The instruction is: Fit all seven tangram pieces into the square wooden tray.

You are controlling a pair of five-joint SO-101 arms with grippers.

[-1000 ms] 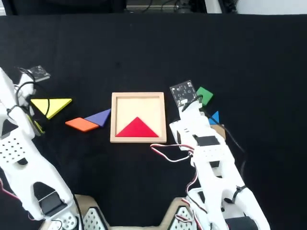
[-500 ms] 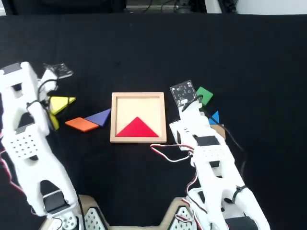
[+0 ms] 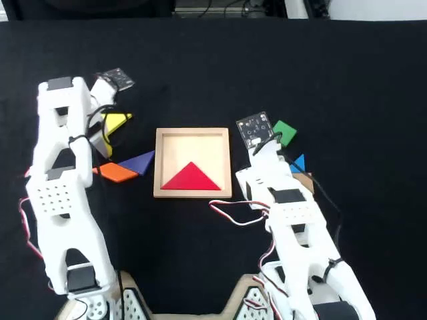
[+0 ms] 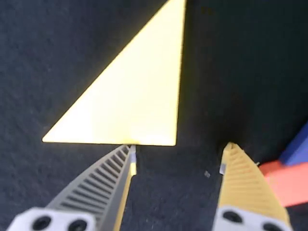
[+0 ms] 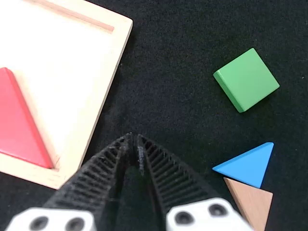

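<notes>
The large yellow triangle lies flat on the black cloth, to the left of the wooden tray and near its far left corner. It looks like a painted wooden piece, so I judge it stiff, light and not fragile. Its faces are smooth and could slip between hard fingers. Because it is thin and lies flat, only its edges can be taken. No two sides are parallel, so a squeeze near a sharp corner may push the piece out. I think the better hold is across the wide middle part, from the long side toward the square corner.

The left gripper is released, with its jaws wide apart. It stands just at one short side of the triangle, one fingertip at the edge and the other over bare cloth. It holds nothing.

Near it lie the purple triangle and the orange parallelogram. The tray contains one red triangle.

The right gripper is clenched on nothing, beside the right rim of the tray. Beyond it are the green square, the blue triangle and a brown triangle.
</notes>
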